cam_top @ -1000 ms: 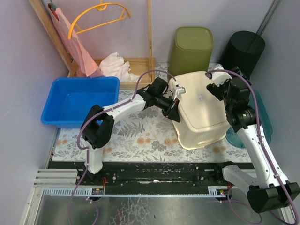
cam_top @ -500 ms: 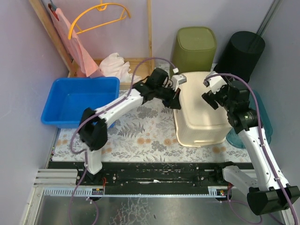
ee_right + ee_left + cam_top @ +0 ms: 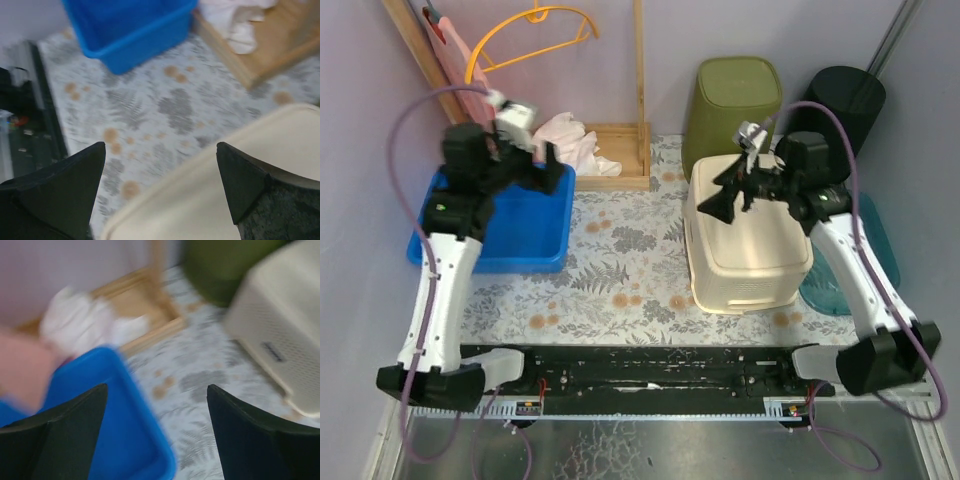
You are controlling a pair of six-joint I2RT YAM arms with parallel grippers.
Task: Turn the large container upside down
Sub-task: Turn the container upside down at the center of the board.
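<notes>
Large container (image 3: 750, 245), cream, sat on the right of the floral table (image 3: 620, 270), closed flat side up, just in front of the green bin (image 3: 735, 100). Right gripper (image 3: 720, 195) hung over the container's top left part, fingers spread wide, nothing between them; contact could not be told. Left gripper (image 3: 542, 162) was well apart from the container, above the blue tub (image 3: 490, 255), fingers wide and empty. White cloth (image 3: 565, 140) lay by the wooden frame (image 3: 620, 155).
</notes>
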